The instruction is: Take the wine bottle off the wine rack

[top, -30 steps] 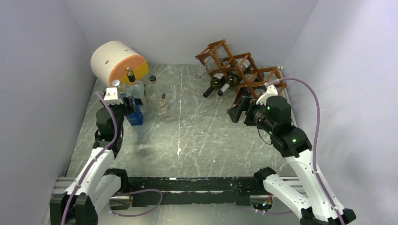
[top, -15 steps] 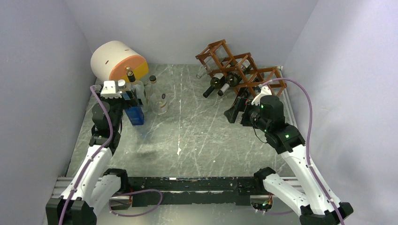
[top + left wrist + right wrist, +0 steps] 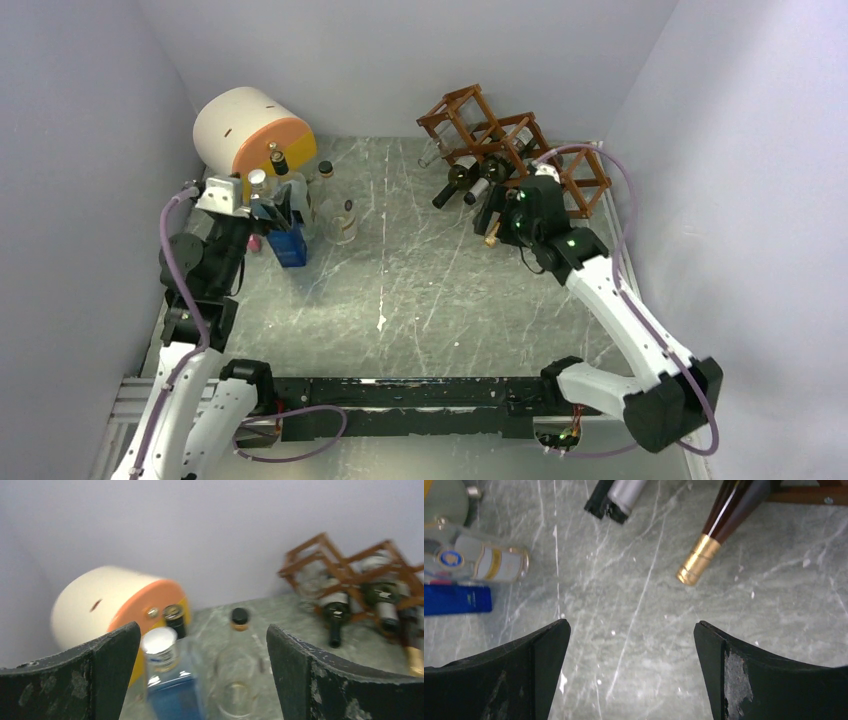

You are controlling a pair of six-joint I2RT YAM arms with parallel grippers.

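Even, diffuse overhead light; soft shadows fall on the table [image 3: 420,300] beside the arms. Left wrist view: blurred throughout, the rack [image 3: 350,575] perhaps softest. Right wrist view: sharp, with a highlight streak along the bottle [image 3: 730,509].

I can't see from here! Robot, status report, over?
Left end effector open, empty. Right end effector open, near neck of gold-capped wine bottle. Bottle still in wine rack. Silver-necked bottle close beside.

The left arm [image 3: 190,300] is folded at the elbow, and the left hand [image 3: 202,640] points forward, fingers wide apart. The right arm [image 3: 610,300] is folded at the elbow too; the right hand [image 3: 631,635] tilts downward, fingers also wide apart.
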